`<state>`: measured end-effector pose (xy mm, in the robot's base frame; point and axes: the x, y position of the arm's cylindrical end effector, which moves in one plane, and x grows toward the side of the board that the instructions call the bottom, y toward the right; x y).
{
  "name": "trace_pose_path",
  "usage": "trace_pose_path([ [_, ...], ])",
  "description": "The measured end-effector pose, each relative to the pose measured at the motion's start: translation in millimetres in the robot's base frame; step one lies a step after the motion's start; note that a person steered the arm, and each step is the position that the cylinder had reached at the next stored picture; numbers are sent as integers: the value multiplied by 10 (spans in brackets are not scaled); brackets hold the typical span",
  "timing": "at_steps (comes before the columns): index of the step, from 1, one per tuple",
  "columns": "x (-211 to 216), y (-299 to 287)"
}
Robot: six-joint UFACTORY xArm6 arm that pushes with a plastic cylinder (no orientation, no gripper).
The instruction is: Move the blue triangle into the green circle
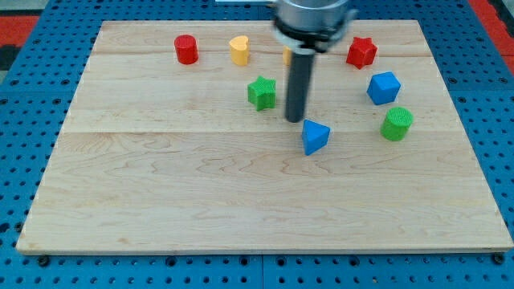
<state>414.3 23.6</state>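
The blue triangle [315, 136] lies right of the board's centre. The green circle [397, 124] stands to its right, a gap apart. My tip [295, 119] rests on the board just up-left of the blue triangle, close to it, between it and the green star [261, 92]. The dark rod runs up to the arm at the view's top.
A blue cube [383, 87] sits just above the green circle. Along the top edge stand a red cylinder [186, 50], a yellow heart [238, 50], a yellow block [287, 54] mostly hidden behind the rod, and a red star [361, 52].
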Motion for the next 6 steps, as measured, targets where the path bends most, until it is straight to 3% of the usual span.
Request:
trace_pose_path([
  [1,393,135],
  [4,424,1626],
  [6,223,1681],
])
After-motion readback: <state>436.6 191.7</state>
